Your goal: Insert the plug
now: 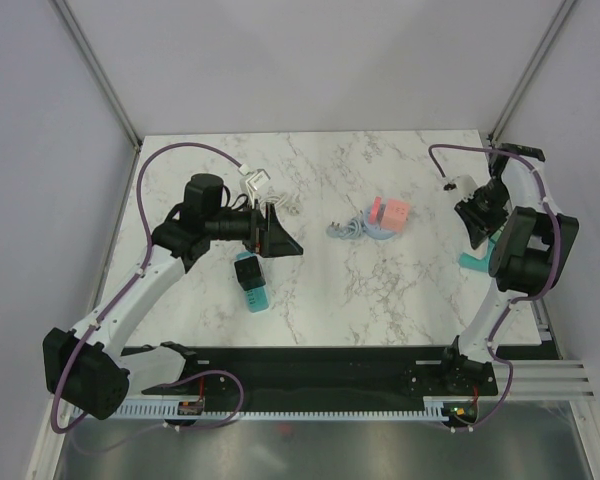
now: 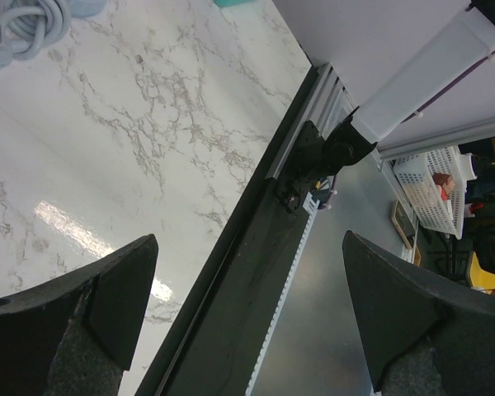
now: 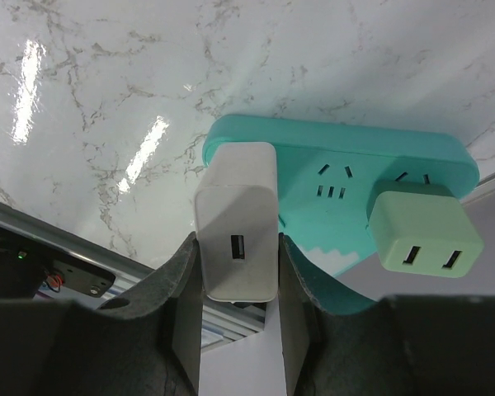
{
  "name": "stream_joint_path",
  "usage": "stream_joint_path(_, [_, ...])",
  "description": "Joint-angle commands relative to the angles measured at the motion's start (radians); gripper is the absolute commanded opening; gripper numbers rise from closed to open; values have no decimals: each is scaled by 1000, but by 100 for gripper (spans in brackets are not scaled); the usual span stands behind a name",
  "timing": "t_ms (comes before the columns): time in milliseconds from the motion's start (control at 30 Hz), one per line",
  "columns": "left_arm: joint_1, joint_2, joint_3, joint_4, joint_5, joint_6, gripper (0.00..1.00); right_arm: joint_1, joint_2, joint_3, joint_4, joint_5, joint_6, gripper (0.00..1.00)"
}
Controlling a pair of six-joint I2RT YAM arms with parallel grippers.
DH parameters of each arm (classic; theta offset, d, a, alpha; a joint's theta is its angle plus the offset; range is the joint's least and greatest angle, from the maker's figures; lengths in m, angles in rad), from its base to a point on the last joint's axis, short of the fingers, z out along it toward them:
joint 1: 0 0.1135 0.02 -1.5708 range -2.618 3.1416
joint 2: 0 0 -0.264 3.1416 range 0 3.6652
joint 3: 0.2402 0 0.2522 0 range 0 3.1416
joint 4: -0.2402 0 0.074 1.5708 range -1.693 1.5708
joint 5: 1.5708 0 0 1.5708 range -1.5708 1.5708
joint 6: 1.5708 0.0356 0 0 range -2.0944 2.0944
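Right gripper (image 3: 237,252) holds the white plug (image 3: 237,206). Its fingers (image 3: 177,305) are narrow and clamped on the plug's two sides. In the right wrist view the plug is mid-frame with its USB port facing the camera. Its far end is against the left end of the teal strip (image 3: 346,165). Cannot tell if the prongs are fully in. A green plug (image 3: 425,235) sits in the strip's right end, right of the gripper and apart from it. The strip lies on the marble surface (image 3: 107,82), near its edge.

In the top view the right gripper (image 1: 480,228) is at right of frame, directly over the strip (image 1: 472,259), which peeks out below it. The white plug itself is partly hidden there by the gripper.

Left gripper (image 1: 280,238) is left of centre, well apart from the strip. In the left wrist view the left gripper (image 2: 247,247) is wide apart with nothing between the fingers (image 2: 115,289), and the surface edge and a black rail (image 2: 231,313) lie below.

A pink adapter (image 1: 390,213) with a coiled cable (image 1: 348,231) is at frame centre, between the two arms. A teal block (image 1: 251,283) lies on the surface just below the left gripper in frame.
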Motion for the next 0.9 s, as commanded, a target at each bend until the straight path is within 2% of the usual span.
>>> stream_joint_path(0, [-5, -4, 2, 43, 39, 23, 100, -4, -4, 20, -25, -49, -20, 0])
stream_joint_path(633, [-14, -8, -1, 44, 43, 25, 100, 0, 29, 94, -14, -34, -20, 0])
stream_joint_path(867, [-12, -5, -2, 49, 53, 20, 100, -3, 19, 31, -32, -28, -21, 0])
